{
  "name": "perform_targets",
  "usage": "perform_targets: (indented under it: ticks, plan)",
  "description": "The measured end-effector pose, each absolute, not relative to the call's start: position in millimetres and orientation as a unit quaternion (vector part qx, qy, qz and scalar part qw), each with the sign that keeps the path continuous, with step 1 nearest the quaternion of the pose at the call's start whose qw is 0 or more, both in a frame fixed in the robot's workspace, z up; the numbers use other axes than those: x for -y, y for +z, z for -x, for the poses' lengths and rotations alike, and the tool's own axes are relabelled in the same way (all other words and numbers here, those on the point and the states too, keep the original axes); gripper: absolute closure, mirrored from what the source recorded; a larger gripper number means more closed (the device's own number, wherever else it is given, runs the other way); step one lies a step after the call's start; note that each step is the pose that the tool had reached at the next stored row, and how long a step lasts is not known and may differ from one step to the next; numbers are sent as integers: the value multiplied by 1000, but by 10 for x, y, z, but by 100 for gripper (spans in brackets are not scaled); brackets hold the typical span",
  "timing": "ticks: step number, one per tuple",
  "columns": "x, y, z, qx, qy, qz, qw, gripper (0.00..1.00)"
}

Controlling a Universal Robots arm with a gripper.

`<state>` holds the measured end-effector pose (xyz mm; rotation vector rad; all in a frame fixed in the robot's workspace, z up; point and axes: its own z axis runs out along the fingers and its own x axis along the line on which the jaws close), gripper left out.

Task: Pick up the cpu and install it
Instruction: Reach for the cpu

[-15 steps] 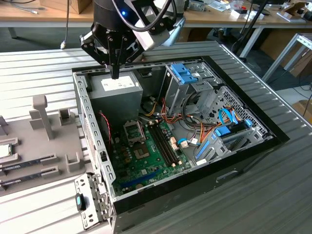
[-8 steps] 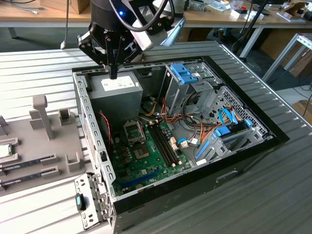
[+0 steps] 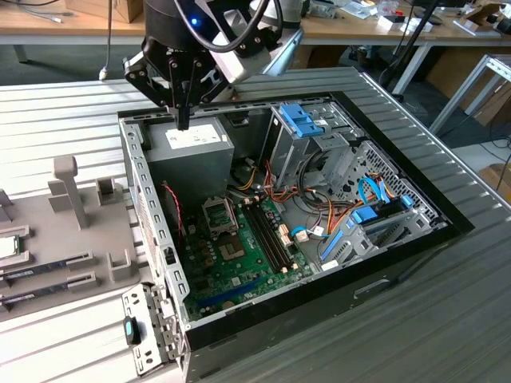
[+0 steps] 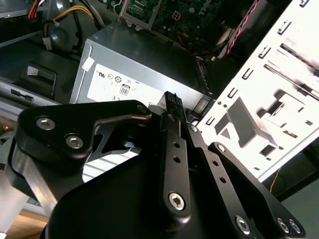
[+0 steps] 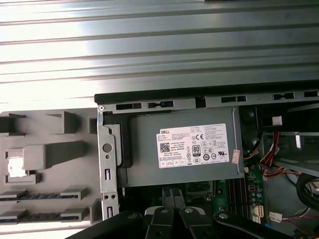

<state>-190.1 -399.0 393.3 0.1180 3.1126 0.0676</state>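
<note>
The gripper (image 3: 184, 121) hangs over the big grey power box (image 3: 190, 152) in the back corner of the open computer case (image 3: 134, 171). Its two black fingers (image 4: 172, 112) are pressed together, and there is nothing between them. The tips are just above the top of the power box, near the edge of the case.

The cpu (image 3: 5, 246) is not in the case. It sits in its own little holder on the grey tray (image 3: 56, 227), well away from the gripper, at the exterior view's left. In the first wrist view it shows as a bright little square (image 5: 16, 167). The long dark memory sticks (image 3: 48, 270) lie in slots just beside it. The socket (image 3: 219, 214) (the silvery square frame on the green board) looks empty.

Some things could go wrong from here. The fingers hang low, so a move to the side could bump the case wall or scrape the power box. The cpu is small and flat, so fingers that come down a bit off could push it crooked in its holder, or catch a memory stick. The red wires (image 3: 172, 209) hang close to the socket, and they could snag on the fingers there.
</note>
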Motion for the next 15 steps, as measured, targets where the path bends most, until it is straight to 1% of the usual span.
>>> perform_targets:
  ticks: [15]
  plan:
    - [3989,3933,2021,-999,22,-38,13,89]
